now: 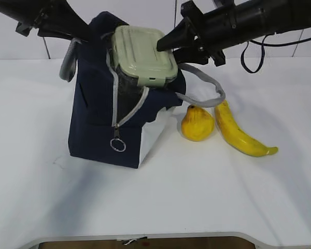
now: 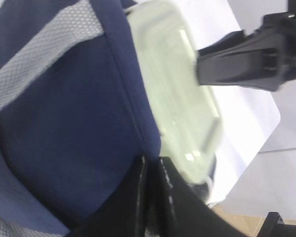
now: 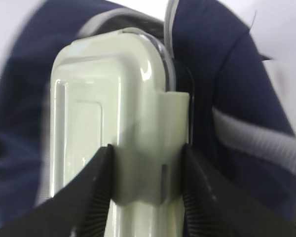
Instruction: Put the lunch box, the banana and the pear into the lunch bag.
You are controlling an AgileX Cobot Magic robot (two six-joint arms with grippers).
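The navy lunch bag [image 1: 93, 114] stands left of centre, its zipper open. The lunch box [image 1: 142, 54], with its sage-green lid, sticks out of the bag's top, tilted. My right gripper [image 1: 166, 42] is at the box's right end. In the right wrist view its jaws [image 3: 147, 153] close on the lid's clip of the lunch box [image 3: 89, 123]. My left gripper [image 1: 80, 36] is at the bag's top left. In the left wrist view it [image 2: 152, 165] is pinched on the bag's navy rim [image 2: 64, 123] beside the lunch box [image 2: 177, 89]. The pear [image 1: 197, 123] and the banana [image 1: 238, 132] lie on the table right of the bag.
A grey handle [image 1: 207, 88] of the bag loops down over the pear and the banana's top. The zipper's ring pull [image 1: 117, 144] hangs on the bag's front. The white table [image 1: 160, 202] stretches to the front edge.
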